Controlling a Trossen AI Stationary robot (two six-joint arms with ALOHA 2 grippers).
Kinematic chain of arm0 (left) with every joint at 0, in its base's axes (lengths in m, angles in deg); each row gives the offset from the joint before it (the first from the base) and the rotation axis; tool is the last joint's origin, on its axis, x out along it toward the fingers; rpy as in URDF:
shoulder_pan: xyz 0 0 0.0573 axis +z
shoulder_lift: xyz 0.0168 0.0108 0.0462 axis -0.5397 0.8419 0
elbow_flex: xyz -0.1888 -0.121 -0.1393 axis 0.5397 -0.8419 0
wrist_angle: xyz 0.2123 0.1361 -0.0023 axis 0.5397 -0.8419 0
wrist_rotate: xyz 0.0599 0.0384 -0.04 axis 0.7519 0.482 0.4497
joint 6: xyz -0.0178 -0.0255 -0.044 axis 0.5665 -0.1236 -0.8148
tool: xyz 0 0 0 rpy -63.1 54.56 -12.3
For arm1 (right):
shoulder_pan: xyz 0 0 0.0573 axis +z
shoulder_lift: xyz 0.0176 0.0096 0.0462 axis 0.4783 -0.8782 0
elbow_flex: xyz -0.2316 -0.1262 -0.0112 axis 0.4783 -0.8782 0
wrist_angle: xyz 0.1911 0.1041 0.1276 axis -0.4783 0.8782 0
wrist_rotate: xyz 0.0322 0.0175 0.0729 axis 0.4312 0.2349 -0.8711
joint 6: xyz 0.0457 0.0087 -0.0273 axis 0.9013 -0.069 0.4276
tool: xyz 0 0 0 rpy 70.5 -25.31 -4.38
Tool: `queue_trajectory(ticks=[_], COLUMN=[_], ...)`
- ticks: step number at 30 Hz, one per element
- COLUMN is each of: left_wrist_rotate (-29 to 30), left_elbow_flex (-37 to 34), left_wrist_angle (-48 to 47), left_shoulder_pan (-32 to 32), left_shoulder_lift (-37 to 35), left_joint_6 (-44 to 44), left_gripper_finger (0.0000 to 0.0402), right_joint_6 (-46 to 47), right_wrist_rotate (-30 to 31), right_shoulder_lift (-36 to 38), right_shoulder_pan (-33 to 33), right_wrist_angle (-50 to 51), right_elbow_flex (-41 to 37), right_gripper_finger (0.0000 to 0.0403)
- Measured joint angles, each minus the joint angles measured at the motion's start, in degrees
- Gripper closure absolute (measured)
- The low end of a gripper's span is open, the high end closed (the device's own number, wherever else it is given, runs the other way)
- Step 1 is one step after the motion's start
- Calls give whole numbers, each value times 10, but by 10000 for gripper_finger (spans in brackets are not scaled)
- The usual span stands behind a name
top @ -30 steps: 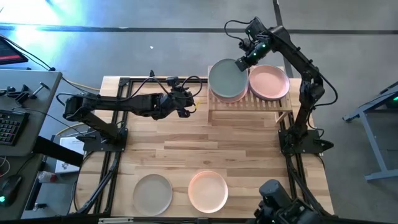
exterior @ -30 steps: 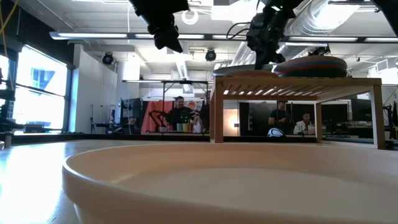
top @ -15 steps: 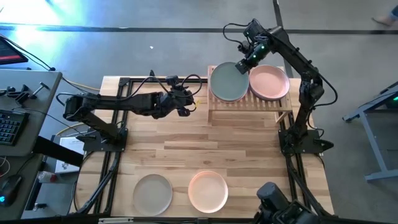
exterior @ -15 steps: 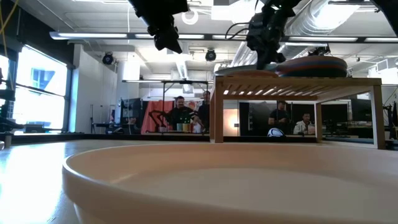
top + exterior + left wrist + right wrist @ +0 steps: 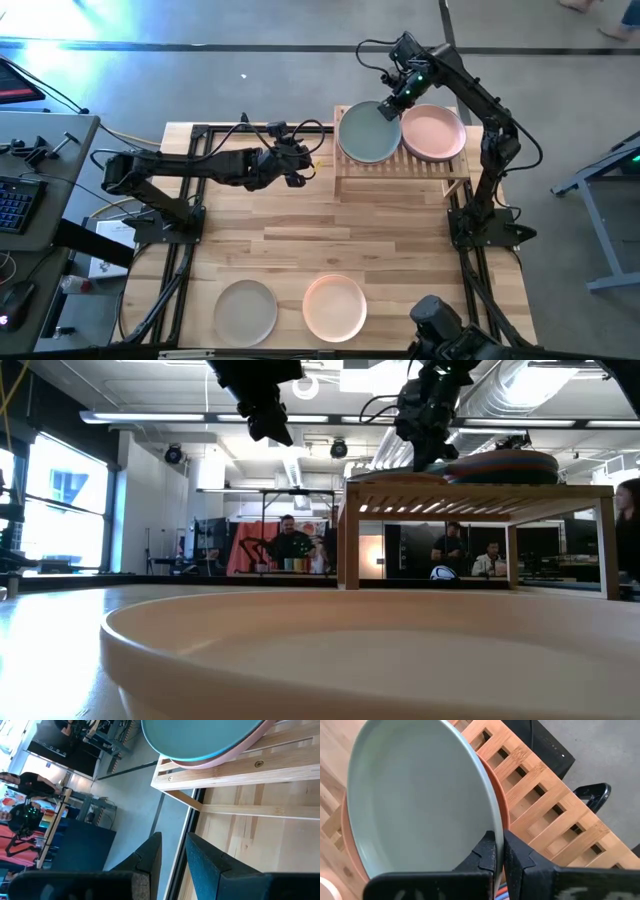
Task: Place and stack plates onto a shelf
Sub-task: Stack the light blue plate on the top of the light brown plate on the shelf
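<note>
The wooden slat shelf [image 5: 400,160] stands at the table's far right and holds two stacks of plates. The right stack is topped by a pink plate [image 5: 433,132]. My right gripper [image 5: 390,100] is shut on a pale grey-blue plate [image 5: 366,134] on top of the left stack, over a pinkish plate [image 5: 502,815]. The left stack also shows in the left wrist view [image 5: 210,740]. My left gripper [image 5: 300,165] hangs above the table just left of the shelf, its fingers [image 5: 155,851] a narrow gap apart and empty. My right gripper pinches the grey-blue plate's rim [image 5: 490,822] on its far right side, one finger on the upper face and one under the edge. The fingers [image 5: 517,851] come slanting down from the far right. The plate lies about level over the left stack [image 5: 395,475].
A beige-grey plate [image 5: 246,310] and a peach plate [image 5: 335,306] lie near the table's near edge; one of them fills the foreground of the low view [image 5: 350,650]. Bare tabletop [image 5: 330,230] lies between them and the shelf. People show in the room behind.
My right gripper still holds the grey-blue plate and has hardly moved. The plate was already over the left stack; now it sits level there and covers the pinkish plate beneath.
</note>
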Motion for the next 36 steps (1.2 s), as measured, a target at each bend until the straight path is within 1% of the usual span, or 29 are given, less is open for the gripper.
queue_trajectory(ticks=[11, 15, 25, 28, 33, 36], left_wrist_rotate=[0, 0, 0, 0, 0, 0], left_elbow_flex=[0, 0, 0, 0, 0, 0], left_wrist_angle=[0, 0, 0, 0, 0, 0], left_shoulder_pan=[0, 0, 0, 0, 0, 0], left_shoulder_lift=[0, 0, 0, 0, 0, 0], left_joint_6=[0, 0, 0, 0, 0, 0], left_gripper_finger=[323, 323, 323, 323, 323, 323], right_joint_6=[0, 20, 18, 16, 20, 21], right_wrist_rotate=[4, 41, 54, 54, 65, 65], right_shoulder_lift=[0, 0, 0, 0, 0, 0], right_shoulder_pan=[7, 19, 38, 41, 41, 41], right_wrist_angle=[-5, -15, -6, -2, -1, 0], right_elbow_flex=[0, 0, 0, 0, 0, 0], right_gripper_finger=[402, 402, 401, 388, 340, 320])
